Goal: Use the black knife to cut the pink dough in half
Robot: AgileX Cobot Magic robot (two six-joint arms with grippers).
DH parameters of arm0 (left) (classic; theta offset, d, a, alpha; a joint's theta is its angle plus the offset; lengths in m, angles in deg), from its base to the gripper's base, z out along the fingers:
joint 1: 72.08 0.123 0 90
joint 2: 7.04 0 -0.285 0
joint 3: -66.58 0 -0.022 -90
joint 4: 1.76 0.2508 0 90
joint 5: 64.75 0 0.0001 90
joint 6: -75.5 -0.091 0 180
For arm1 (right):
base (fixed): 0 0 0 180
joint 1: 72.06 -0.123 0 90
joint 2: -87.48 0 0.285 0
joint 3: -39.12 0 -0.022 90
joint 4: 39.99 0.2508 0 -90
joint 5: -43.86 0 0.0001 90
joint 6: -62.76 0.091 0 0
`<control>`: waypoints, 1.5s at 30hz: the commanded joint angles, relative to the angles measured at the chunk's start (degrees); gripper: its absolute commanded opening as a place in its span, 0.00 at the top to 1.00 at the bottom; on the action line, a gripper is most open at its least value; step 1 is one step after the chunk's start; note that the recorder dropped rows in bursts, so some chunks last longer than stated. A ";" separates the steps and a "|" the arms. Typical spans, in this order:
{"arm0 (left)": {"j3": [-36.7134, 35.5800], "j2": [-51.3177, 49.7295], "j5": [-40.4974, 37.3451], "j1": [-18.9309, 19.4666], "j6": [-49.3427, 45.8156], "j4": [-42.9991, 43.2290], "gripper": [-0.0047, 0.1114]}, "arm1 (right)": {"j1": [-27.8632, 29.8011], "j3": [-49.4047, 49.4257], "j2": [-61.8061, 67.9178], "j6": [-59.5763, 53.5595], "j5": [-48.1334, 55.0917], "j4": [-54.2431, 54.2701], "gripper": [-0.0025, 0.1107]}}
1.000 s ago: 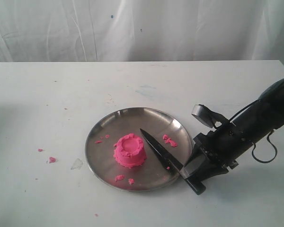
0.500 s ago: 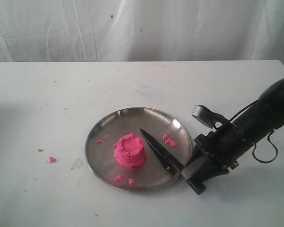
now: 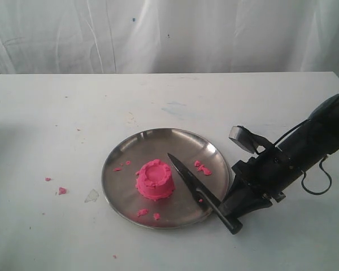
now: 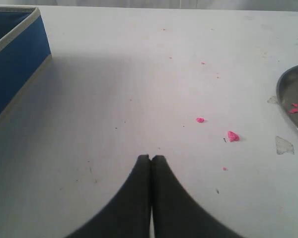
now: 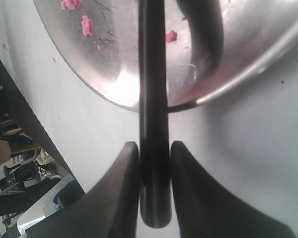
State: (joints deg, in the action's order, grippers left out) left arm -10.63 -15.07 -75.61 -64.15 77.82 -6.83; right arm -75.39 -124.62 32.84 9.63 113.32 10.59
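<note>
The pink dough (image 3: 155,180) is a small cup-shaped mound with a dented top, in one piece, on the steel plate (image 3: 114,164). The black knife (image 3: 186,178) lies beside it to the right, blade on the plate and handle over the rim towards the table's front. My right gripper (image 3: 230,210) comes in low from the right. In the right wrist view, the right gripper (image 5: 154,146) has both fingers pressed against the knife handle (image 5: 153,114), with the plate rim (image 5: 248,54) just beyond. My left gripper (image 4: 151,157) is shut on nothing, over bare table well left of the plate edge (image 4: 293,94).
Pink crumbs (image 3: 62,191) and a clear scrap (image 3: 91,196) lie on the table left of the plate, with more crumbs (image 3: 203,168) on the plate. In the left wrist view a blue box (image 4: 15,59) stands nearby. A white curtain hangs behind the table.
My right gripper's fingers have closed in from partly open onto the knife handle. The knife, dough and plate have hardly moved.
</note>
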 commanded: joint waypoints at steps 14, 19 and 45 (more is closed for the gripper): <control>-0.01 0.25 0.11 -0.05 0.34 -0.38 0.96 | -0.12 0.33 -0.06 -1.05 0.51 -0.17 0.71; -0.01 0.25 0.11 -0.05 0.34 -0.38 0.96 | -0.12 0.33 -0.06 -1.05 0.51 -0.17 0.70; -0.01 0.25 0.11 -0.05 0.34 -0.38 0.96 | -0.12 -2.37 2.77 1.13 0.51 0.18 0.77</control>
State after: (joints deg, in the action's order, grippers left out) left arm -10.63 -15.07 -75.61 -64.15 77.82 -6.83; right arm -75.62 -126.59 35.66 10.24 113.26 10.80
